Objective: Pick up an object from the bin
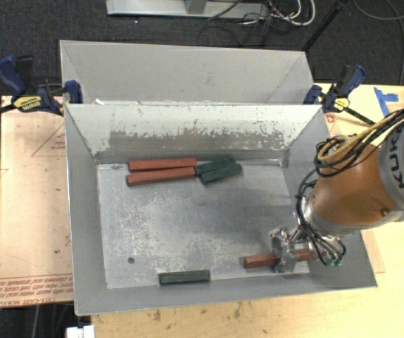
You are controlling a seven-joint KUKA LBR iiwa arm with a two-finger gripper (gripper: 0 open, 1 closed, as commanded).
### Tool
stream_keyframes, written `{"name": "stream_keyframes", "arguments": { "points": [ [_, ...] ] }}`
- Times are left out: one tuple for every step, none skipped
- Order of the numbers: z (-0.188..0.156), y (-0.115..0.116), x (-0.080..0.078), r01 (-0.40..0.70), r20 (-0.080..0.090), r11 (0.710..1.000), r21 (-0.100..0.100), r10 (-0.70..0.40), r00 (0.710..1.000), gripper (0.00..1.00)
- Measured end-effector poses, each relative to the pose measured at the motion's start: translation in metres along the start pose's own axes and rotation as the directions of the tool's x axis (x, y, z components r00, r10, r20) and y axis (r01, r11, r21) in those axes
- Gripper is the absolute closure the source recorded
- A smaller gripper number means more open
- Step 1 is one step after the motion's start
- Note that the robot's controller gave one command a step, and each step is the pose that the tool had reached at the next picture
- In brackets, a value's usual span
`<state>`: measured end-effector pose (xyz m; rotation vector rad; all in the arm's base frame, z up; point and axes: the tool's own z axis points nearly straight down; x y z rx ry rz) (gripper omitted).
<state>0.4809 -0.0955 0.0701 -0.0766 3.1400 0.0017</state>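
Observation:
My gripper [283, 251] is low in the bin's front right corner, right on top of a short red-brown bar [258, 262]. The bar lies flat on the floor and runs left to right. Its left end sticks out to the left of the gripper and a short piece shows on the right, while the gripper hides its middle. A dark green bar [184, 277] lies flat along the front wall, well to the left of the gripper.
Against the back wall lie two long red-brown bars [161, 171] side by side, with dark green blocks [219, 170] at their right end. The arm's orange cover and cables hang over the right wall.

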Motion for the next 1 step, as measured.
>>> {"name": "stream_keyframes", "arguments": {
  "points": [
    [-0.1503, -0.0189, -0.0121, 0.012, 0.003, 1.0, 0.001, -0.012, 1.0, 1.0]
  ]
}}
